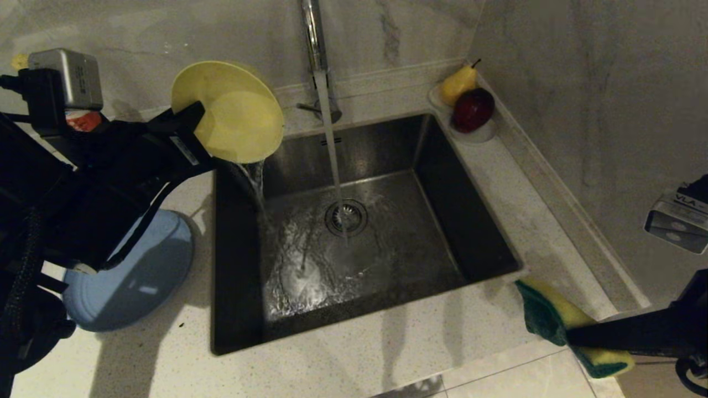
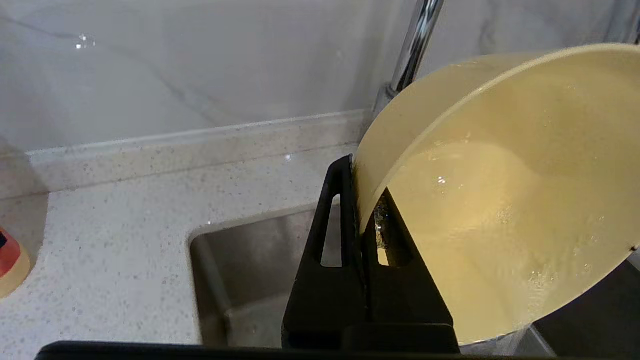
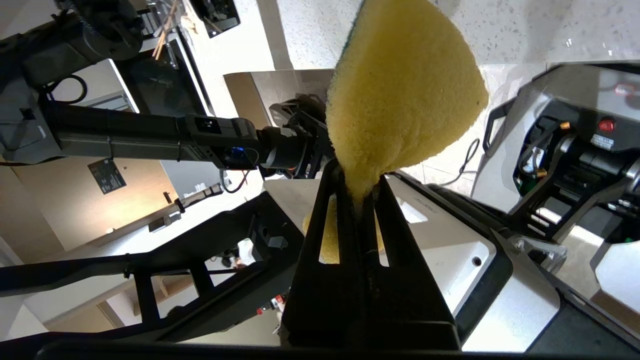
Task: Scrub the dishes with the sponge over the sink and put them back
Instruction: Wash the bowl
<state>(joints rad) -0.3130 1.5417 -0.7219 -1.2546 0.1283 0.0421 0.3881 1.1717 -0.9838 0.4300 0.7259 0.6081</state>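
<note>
My left gripper (image 1: 196,119) is shut on the rim of the pale-yellow bowl (image 1: 232,110), which is tipped on its side above the far left corner of the sink (image 1: 470,221). Water pours from the bowl into the basin. In the left wrist view the fingers (image 2: 345,200) pinch the bowl (image 2: 500,200) wall, one inside and one outside. The tap (image 1: 315,44) runs a stream onto the drain (image 1: 345,216). The light-blue plate (image 1: 144,282) lies on the counter left of the sink. My right gripper (image 1: 572,334) is shut on the yellow-and-green sponge (image 1: 553,318) by the sink's near right corner; the sponge (image 3: 400,95) bulges beyond the jaws.
A white dish with a yellow pear (image 1: 458,83) and a red apple (image 1: 473,109) stands at the sink's back right corner. A red-orange object (image 2: 10,260) sits on the counter at the far left. Marble walls close the back and right sides.
</note>
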